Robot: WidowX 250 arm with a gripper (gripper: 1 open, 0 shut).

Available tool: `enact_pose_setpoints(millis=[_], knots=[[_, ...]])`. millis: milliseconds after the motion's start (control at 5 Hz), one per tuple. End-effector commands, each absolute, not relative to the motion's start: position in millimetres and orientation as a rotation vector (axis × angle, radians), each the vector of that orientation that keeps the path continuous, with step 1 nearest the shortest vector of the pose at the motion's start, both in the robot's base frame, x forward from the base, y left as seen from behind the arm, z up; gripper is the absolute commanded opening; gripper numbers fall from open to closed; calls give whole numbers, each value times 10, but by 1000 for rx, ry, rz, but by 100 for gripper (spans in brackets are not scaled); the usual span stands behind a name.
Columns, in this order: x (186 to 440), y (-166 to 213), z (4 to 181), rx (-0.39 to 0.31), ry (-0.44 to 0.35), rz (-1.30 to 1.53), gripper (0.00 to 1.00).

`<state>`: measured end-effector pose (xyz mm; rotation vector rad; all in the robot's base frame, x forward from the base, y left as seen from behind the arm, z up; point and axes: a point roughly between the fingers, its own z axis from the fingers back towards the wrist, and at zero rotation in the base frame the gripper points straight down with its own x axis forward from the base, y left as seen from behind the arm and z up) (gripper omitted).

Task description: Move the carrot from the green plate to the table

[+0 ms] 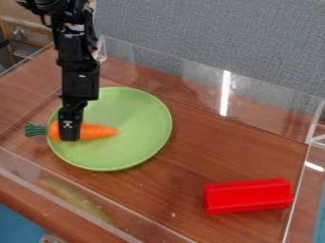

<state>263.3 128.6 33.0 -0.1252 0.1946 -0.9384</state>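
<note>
Camera view shows you the gripper (70, 126) pointing down at the left side of the green plate (133, 128), its jaws clamped on the carrot (89, 133) near its thick end. You see the carrot lying on the plate's left part, leafy top over the left rim, tip toward the plate's centre.

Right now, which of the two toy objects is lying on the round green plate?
The small orange tapered toy carrot lies on the light green plastic plate, under the gripper. The red rectangular block lies on the wooden table instead.
</note>
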Motion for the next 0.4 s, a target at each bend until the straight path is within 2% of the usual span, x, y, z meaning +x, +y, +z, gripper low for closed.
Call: enact_pose_setpoints(millis=[0,200], knots=[[2707,1424,592,-56,134,-923,0],[2710,1466,608,-54,131,-921,0]])
